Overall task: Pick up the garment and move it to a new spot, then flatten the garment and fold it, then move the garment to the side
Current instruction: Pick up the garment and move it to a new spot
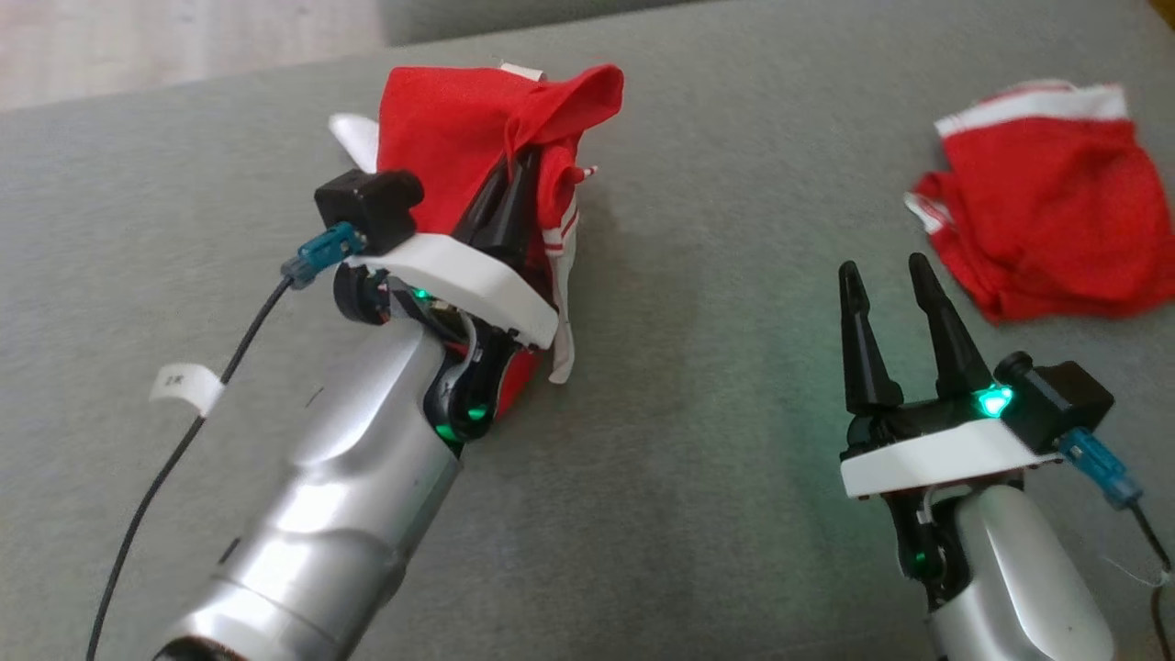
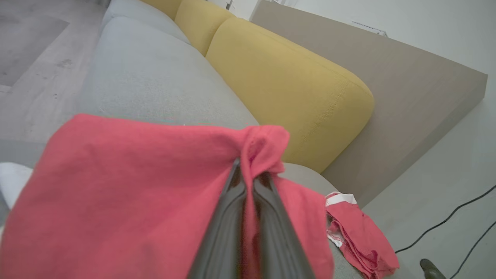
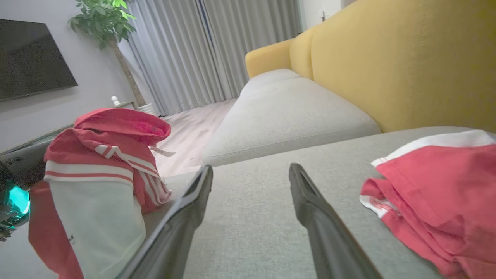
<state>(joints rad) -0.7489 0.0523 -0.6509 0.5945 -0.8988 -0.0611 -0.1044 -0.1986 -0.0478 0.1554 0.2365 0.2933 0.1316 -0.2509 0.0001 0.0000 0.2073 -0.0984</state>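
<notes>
While my left gripper [image 1: 516, 184] pinches the red garment [image 1: 450, 119], bunched and draped over its fingers above the grey sofa seat [image 1: 716, 395], my right gripper [image 1: 883, 266] hovers with fingers spread, empty, near a second red garment [image 1: 1046, 220] lying far right

You're working in a home living room, and it shows all round you: a sofa [image 3: 294, 112] with grey seats and yellow cushions [image 3: 387, 66], a TV [image 3: 31, 58] on the wall, a potted plant [image 3: 104, 19] beside long grey curtains [image 3: 201, 50] — and a pale wood floor [image 3: 190, 131].
</notes>
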